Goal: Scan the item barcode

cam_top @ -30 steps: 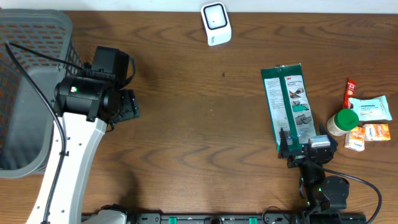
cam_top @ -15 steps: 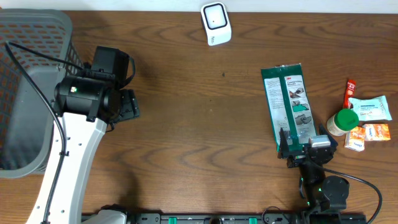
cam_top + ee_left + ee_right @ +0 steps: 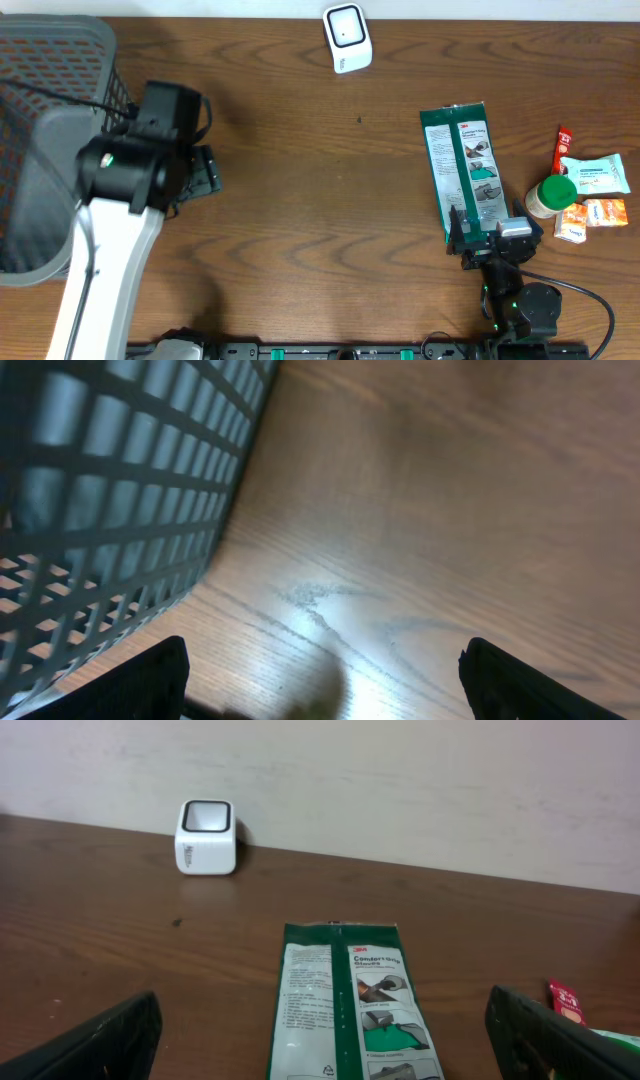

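Where the worktop (image 3: pixel 300 210) reaches its left edge, a grey mesh basket (image 3: pixel 40 120) stands. The left pincer (image 3: pixel 322 675) hangs just beside the basket's right wall. Its jaws are spread wide and hold nothing, with only bare wood showing between the fingertips.

A white scanner (image 3: pixel 347 38) sits at the far edge near the centre, dark window uppermost. The green packet (image 3: pixel 463 165) lies flat, right of centre and well apart from the scanner, with its printed face up. No barcode can be made out on it.

The right pincer (image 3: pixel 487 236) sits low at the packet's near end. Its jaws are fully spread and not closed on anything.

Further right, a green-lidded jar (image 3: pixel 551 195), a red sachet (image 3: pixel 563 148), a wipes pack (image 3: pixel 596 172) and small orange boxes (image 3: pixel 592 215) lie clustered together.
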Robot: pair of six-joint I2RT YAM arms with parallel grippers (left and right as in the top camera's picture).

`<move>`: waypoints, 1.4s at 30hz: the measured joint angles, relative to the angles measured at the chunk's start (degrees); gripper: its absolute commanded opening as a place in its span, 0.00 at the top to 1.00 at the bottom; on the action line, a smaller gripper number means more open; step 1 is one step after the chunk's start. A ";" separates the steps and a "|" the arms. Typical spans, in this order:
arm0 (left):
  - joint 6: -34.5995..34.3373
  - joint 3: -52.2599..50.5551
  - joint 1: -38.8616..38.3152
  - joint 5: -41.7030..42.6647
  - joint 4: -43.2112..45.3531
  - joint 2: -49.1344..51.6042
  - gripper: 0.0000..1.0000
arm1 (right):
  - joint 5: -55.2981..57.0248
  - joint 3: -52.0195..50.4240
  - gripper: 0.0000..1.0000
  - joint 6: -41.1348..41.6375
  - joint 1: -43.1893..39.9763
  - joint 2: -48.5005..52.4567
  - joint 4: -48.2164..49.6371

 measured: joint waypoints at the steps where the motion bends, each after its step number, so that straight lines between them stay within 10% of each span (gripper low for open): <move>1: 0.00 0.00 0.00 0.00 0.02 -1.66 0.12 | 0.00 0.00 0.01 0.02 0.00 0.00 0.02; 22: 0.15 0.35 5.75 -3.52 -0.52 -60.65 0.12 | -0.20 0.00 0.01 0.17 0.00 -0.15 0.02; 42: -0.28 -17.46 9.84 -3.56 20.98 -74.44 0.12 | -0.20 0.00 0.01 0.17 0.00 -0.15 0.00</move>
